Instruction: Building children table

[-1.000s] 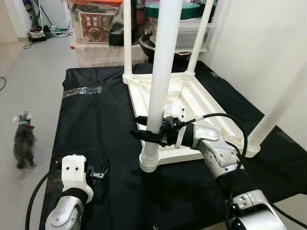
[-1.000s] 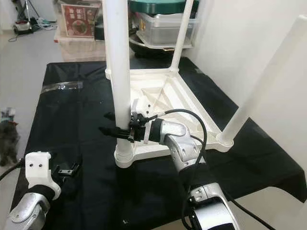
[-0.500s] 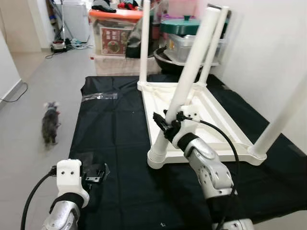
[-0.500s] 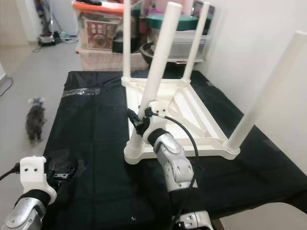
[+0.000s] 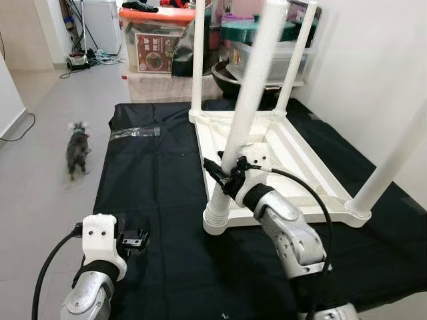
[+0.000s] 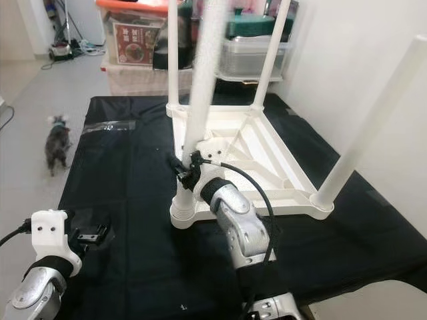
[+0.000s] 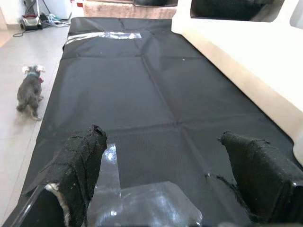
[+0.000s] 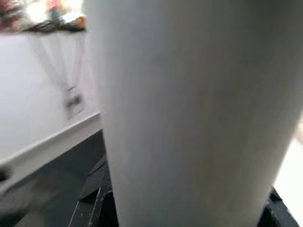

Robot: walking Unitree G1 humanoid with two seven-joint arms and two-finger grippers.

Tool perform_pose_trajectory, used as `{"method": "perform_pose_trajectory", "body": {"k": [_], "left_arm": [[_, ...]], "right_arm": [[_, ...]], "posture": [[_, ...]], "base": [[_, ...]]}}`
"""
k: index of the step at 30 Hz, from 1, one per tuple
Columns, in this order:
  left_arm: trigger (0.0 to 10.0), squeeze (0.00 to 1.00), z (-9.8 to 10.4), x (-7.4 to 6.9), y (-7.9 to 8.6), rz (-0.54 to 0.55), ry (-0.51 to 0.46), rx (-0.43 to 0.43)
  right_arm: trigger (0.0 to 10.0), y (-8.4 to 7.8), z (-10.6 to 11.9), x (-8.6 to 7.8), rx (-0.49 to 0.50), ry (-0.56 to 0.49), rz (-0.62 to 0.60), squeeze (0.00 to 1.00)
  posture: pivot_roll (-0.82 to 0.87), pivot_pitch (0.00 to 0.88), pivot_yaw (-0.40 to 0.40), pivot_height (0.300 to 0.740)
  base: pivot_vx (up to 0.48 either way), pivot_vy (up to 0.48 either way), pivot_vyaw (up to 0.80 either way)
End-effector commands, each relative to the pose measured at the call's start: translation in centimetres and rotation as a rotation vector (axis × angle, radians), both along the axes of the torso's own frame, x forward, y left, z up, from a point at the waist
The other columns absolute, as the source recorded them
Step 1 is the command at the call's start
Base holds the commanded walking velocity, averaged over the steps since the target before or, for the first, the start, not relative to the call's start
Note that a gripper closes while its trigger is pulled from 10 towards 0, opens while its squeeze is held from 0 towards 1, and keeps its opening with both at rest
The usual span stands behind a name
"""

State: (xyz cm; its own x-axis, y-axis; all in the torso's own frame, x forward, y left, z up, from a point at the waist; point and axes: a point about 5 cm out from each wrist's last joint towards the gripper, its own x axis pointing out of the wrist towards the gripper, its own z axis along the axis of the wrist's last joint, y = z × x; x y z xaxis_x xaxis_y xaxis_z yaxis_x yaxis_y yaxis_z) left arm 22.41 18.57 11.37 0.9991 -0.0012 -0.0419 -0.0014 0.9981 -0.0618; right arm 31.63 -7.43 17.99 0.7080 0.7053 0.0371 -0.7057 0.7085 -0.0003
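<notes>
Up close in the right wrist view, the right gripper (image 5: 223,179) clamps the table leg (image 8: 199,109).

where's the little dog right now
The small grey dog stands on the bare floor to the robot's left, just off the black mat's left edge, well clear of the white table.

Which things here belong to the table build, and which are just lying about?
Job:
upside-down white table top
near leg, clamped low by the right gripper
three other legs, e.g.

Lying about:
small dog
storage boxes
plastic wrapper
idle left gripper
</notes>
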Motion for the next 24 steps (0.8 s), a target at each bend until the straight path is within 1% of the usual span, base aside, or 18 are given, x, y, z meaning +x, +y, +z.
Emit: {"method": "perform_pose_trajectory", "body": {"k": [1,2,3,5,6,7,8,9,10,12,13,16,19,20,23,24], "left_arm": [[10.0,0.0,-0.4,0.0,0.2,-0.003,0.023,-0.009],[10.0,0.0,-0.4,0.0,0.3,-0.002,0.024,-0.009],[10.0,0.0,-0.4,0.0,0.3,-0.002,0.024,-0.009],[10.0,0.0,-0.4,-0.1,0.3,0.0,0.026,-0.011],[10.0,0.0,-0.4,-0.1,0.3,0.001,0.027,-0.012],[10.0,0.0,-0.4,-0.1,0.3,0.001,0.027,-0.012],[10.0,0.0,-0.5,-0.1,0.1,-0.001,0.028,-0.017],[10.0,0.0,-0.5,-0.1,0.1,-0.002,0.029,-0.02],[10.0,0.0,-0.5,-0.1,0.1,-0.002,0.029,-0.02],[10.0,0.0,-0.5,-0.1,0.0,-0.004,0.029,-0.024],[10.0,0.0,-0.5,-0.1,0.0,-0.004,0.029,-0.024],[10.0,0.0,-0.5,0.0,-0.1,-0.003,0.029,-0.03],[10.0,0.0,-0.6,0.0,-0.2,-0.001,0.03,-0.036],[10.0,0.0,-0.6,0.0,-0.2,-0.001,0.03,-0.036],[10.0,0.0,-0.6,-0.1,-0.4,0.005,0.032,-0.041],[10.0,0.0,-0.7,-0.3,-0.3,0.012,0.035,-0.041]], "right_arm": [[10.0,1.1,-3.8,-1.4,-0.082,0.175,0.146,0.0],[10.0,1.2,-4.0,-1.7,-0.099,0.176,0.186,0.0],[10.0,1.2,-4.0,-1.7,-0.099,0.176,0.186,0.0],[10.0,0.8,-4.7,-2.3,-0.161,0.144,0.313,0.0],[10.0,0.5,-4.9,-2.4,-0.175,0.137,0.344,0.0],[10.0,0.5,-4.9,-2.4,-0.175,0.137,0.344,0.0],[10.0,0.0,-4.6,-2.1,-0.194,0.116,0.446,0.0],[10.0,-0.2,-4.3,-2.1,-0.198,0.11,0.497,0.0],[10.0,-0.2,-4.3,-2.1,-0.198,0.11,0.497,0.0],[10.0,-0.3,-3.7,-2.2,-0.196,0.106,0.586,0.0],[10.0,-0.3,-3.7,-2.2,-0.196,0.106,0.586,0.0],[10.0,0.0,-3.0,-2.1,-0.217,0.096,0.705,0.0],[10.0,0.4,-2.7,-1.8,-0.221,0.091,0.759,0.0],[10.0,0.4,-2.7,-1.8,-0.221,0.091,0.759,0.0],[10.0,1.0,-2.9,-1.4,-0.177,0.116,0.757,0.0],[10.0,1.4,-3.2,-0.7,-0.125,0.146,0.65,0.0]], "posture": [[0.07,0.0,-0.081,0.74],[0.07,0.0,-0.081,0.74],[0.07,0.0,-0.081,0.74],[0.07,0.0,-0.084,0.74],[0.07,0.0,-0.084,0.74],[0.07,0.0,-0.084,0.74],[0.07,0.0,-0.086,0.74],[0.07,0.0,-0.086,0.74],[0.07,0.0,-0.086,0.74],[0.08,0.0,-0.092,0.74],[0.08,0.0,-0.092,0.74],[0.09,0.0,-0.103,0.74],[0.1,0.0,-0.108,0.74],[0.1,0.0,-0.108,0.74],[0.1,0.0,-0.115,0.74],[0.09,0.0,-0.115,0.74]], "base": [[0.0,0.0,0.0],[0.0,0.0,0.0],[0.0,0.0,0.0],[0.0,0.0,0.0],[0.0,0.0,0.0],[0.0,0.0,0.0],[0.0,0.0,0.0],[0.0,0.0,0.0],[0.0,0.0,0.0],[0.0,0.0,0.0],[0.0,0.0,0.0],[0.0,0.0,0.0],[0.0,0.0,0.0],[0.0,0.0,0.0],[0.0,0.0,0.0],[0.0,0.0,0.0]]}}
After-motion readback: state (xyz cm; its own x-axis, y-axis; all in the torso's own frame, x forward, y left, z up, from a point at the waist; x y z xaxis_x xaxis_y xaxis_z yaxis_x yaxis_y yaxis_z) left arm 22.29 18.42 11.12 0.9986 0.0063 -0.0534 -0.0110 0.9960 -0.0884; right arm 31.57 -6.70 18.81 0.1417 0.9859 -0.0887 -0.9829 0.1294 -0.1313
